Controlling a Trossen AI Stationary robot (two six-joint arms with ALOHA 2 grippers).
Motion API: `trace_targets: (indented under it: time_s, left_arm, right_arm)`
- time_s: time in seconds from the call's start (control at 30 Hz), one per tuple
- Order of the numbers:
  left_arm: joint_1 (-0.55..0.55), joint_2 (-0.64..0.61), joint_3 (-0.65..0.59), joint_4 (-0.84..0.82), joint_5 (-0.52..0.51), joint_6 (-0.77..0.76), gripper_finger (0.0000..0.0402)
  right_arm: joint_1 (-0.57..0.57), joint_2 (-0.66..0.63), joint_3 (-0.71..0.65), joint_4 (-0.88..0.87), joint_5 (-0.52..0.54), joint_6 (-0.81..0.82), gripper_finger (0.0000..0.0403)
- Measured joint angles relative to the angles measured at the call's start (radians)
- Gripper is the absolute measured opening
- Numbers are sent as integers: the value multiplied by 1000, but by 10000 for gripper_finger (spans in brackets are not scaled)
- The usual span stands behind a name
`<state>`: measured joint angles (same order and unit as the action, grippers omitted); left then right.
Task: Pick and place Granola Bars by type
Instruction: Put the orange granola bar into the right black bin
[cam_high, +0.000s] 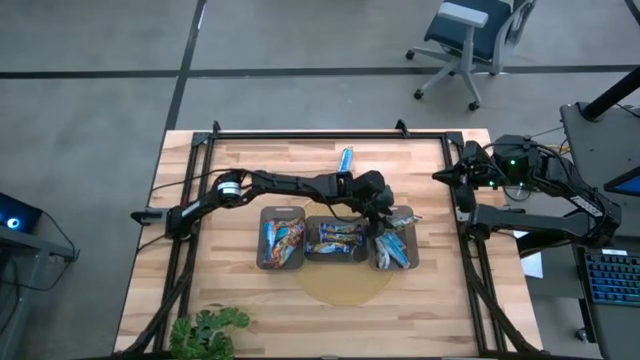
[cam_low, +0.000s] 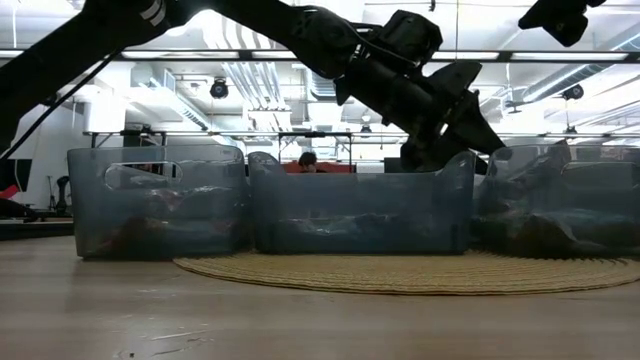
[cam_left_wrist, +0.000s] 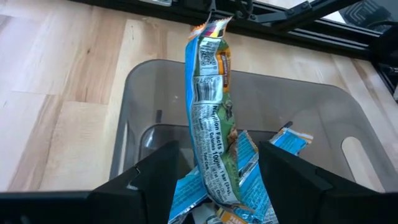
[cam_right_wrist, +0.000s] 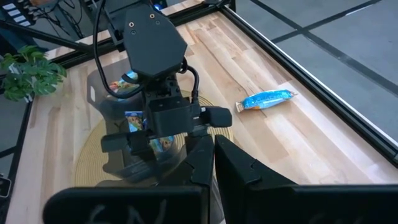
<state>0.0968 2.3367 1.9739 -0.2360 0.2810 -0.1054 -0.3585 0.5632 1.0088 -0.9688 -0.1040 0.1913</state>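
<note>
Overhead, three trays (cam_high: 283, 212) sat abreast, one blue bar (cam_high: 346, 158) lay apart; left gripper (cam_high: 385, 224) half open, right gripper (cam_high: 441, 175) clenched empty.

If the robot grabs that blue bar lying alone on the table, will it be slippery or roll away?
The lone blue bar has a shiny wrapper, so it may be a bit slippery. It lies flat on the wooden table, so it probably won't roll. It looks small, so likely light, and its crimped wrapper ends may crinkle when squeezed.
</note>
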Motion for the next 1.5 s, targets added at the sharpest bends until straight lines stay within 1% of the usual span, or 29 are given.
trace_targets:
  time_s: [0.2,0.53,0.83,1.13,1.5]
  left_arm:
    - [-13,0,0,1,-4,6,202]
    - [-16,2,0,13,-104,25,202]
    - [-23,2,0,97,-97,16,202]
    - [-24,4,0,87,-97,16,202]
    - [-31,37,-1,93,-95,-3,202]
  right_arm:
    - [0,0,0,0,0,0,8]
    - [0,0,0,1,1,0,8]
    - [0,0,0,1,1,0,8]
    - [0,0,0,1,1,0,8]
    - [0,0,0,0,0,7,8]
